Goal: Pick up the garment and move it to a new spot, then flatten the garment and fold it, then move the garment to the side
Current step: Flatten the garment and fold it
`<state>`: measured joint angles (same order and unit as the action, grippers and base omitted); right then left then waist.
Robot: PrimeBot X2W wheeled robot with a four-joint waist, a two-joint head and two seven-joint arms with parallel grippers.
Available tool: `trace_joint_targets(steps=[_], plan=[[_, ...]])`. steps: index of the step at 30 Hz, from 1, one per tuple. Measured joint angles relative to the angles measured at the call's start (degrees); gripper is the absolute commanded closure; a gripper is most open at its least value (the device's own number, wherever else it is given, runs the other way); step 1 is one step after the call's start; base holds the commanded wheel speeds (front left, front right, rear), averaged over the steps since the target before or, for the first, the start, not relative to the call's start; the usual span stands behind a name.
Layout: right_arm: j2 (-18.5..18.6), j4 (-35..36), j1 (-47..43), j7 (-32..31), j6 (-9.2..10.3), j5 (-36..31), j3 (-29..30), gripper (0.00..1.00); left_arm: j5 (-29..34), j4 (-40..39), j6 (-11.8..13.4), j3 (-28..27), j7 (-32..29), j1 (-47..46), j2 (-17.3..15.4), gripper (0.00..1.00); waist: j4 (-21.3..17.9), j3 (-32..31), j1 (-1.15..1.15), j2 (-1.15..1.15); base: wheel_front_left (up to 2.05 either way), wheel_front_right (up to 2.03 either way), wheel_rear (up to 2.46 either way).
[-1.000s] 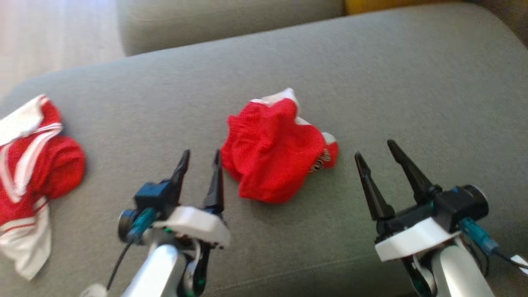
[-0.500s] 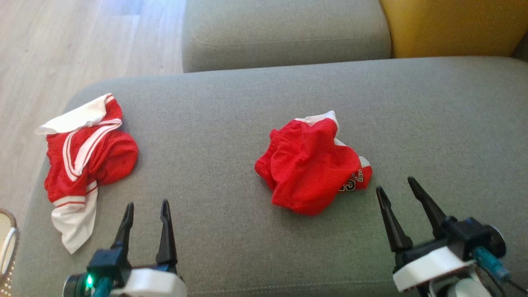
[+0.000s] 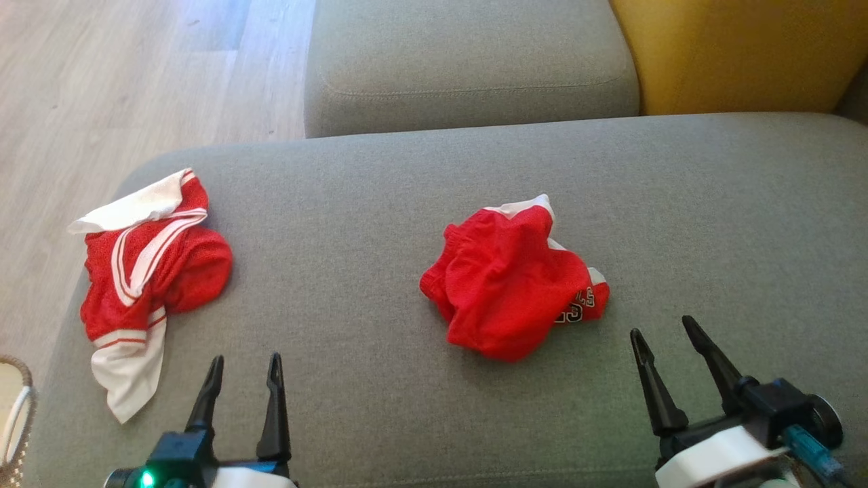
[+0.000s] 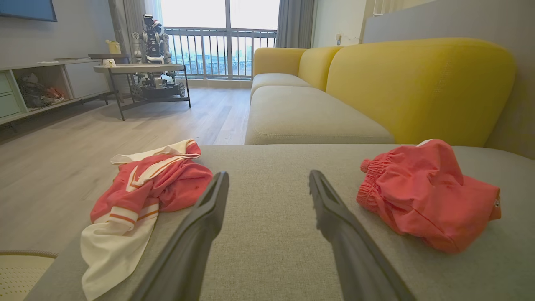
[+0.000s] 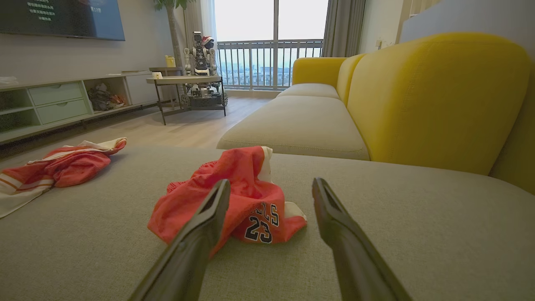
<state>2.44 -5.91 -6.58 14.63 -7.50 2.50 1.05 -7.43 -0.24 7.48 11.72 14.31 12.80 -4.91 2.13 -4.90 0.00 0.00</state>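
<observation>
A broad grey seat cushion point(image 3: 380, 203) takes up the near part of the scene. Its far edge rounds off against a second grey cushion point(image 3: 468, 61), with a yellow backrest point(image 3: 739, 54) at far right. Off its left edge lies pale wood floor point(image 3: 135, 81), and a woven basket point(image 3: 17, 413) sits by the near left corner. The red garment point(image 3: 508, 291) lies crumpled near the middle of the cushion, white trim at its far side and the number 23 on its near right fold, with bare fabric all round it. A red-and-white garment point(image 3: 149, 271) lies bunched at the left edge, well apart from it, a white flap reaching toward the near left rim. The left gripper point(image 3: 245, 358) is at near left, fingers spread and holding nothing, pointing at the open stretch between the two garments. The right gripper point(image 3: 662, 325) is at near right, close to the red garment's near right corner, fingers likewise spread and empty. Far across the floor stand a low table point(image 4: 142, 69) with another robot point(image 4: 152, 33) behind it, a shelf unit point(image 5: 58, 100) along the left wall, and a balcony window point(image 4: 217, 42).
</observation>
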Motion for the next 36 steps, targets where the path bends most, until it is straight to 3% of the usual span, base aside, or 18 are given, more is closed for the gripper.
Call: trace_joint_targets(steps=[36], plan=[[0.00,-0.89,-0.04,0.00,0.00,0.00,-0.33,0.00,1.82,2.23,-0.87,-0.86,0.00,1.31,1.52,0.00,-0.09,-1.12,0.01,0.00,0.00,0.00,0.00]])
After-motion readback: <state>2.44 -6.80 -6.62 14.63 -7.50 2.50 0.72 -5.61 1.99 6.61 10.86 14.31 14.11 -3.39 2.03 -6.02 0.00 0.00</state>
